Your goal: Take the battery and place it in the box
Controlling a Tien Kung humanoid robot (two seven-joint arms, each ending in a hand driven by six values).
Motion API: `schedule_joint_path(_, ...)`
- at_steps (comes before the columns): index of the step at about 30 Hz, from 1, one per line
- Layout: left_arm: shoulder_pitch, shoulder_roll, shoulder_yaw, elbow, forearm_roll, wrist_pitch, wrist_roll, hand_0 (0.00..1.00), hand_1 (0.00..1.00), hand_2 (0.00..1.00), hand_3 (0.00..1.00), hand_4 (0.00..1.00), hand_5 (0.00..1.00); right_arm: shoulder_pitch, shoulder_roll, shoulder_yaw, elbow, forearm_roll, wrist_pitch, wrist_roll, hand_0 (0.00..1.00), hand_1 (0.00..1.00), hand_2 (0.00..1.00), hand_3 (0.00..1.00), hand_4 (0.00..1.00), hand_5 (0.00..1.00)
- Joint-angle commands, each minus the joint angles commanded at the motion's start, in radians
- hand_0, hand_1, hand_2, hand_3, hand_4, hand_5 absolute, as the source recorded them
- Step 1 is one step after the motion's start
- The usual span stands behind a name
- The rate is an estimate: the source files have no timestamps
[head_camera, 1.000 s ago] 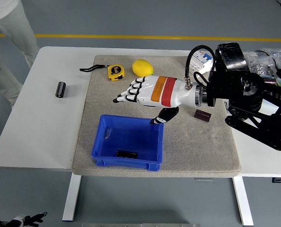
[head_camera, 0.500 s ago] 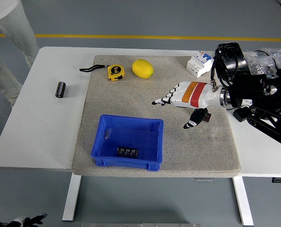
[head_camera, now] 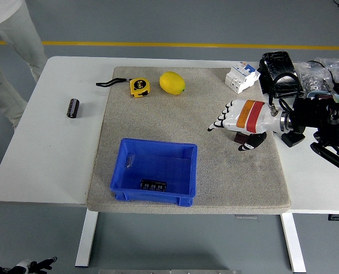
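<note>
Now the right hand has pulled back toward the robot's right side of the bench, its white fingers spread and slack, holding nothing. The battery, a small dark block, lies on the floor of the blue box, well off to the hand's left and nearer the bench's front edge. By that I judge the placing is done and the arm is simply clearing away.

A second ago the hand hung right over the box's far rim; half a second ago it was partway out over the grey mat; now it hovers above a small dark brown block, which it partly hides. The box's contents look unchanged across the last two pictures. The left hand is just seen at the bottom left edge.
</note>
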Motion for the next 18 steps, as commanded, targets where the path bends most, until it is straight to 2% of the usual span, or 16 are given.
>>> schedule_joint_path(3,-0.002,0.000,0.004,0.000,-0.004,0.000,-0.001,0.745,0.741,0.793,0.646,0.722,0.643,0.010,-0.005,-0.048,-0.006,-0.011,-0.032,-0.003,0.658,0.648,0.707,0.816,0.842,0.052)
schedule_joint_path(4,-0.003,0.000,0.004,0.000,-0.004,0.000,-0.001,0.744,0.741,0.793,0.646,0.721,0.643,0.012,-0.005,-0.057,-0.008,-0.013,-0.037,-0.003,0.670,0.660,0.713,0.819,0.814,0.014)
schedule_joint_path(9,-0.005,-0.001,0.008,0.000,-0.011,0.001,-0.002,0.744,0.741,0.793,0.646,0.721,0.643,0.022,-0.010,-0.103,-0.024,-0.015,-0.065,-0.006,0.670,0.660,0.713,0.819,0.814,0.014)
schedule_joint_path(18,-0.011,-0.001,0.016,-0.001,-0.018,0.001,-0.001,0.745,0.741,0.794,0.646,0.721,0.639,0.021,-0.010,-0.139,-0.073,-0.006,-0.099,-0.001,0.691,0.669,0.724,0.831,0.853,0.058)
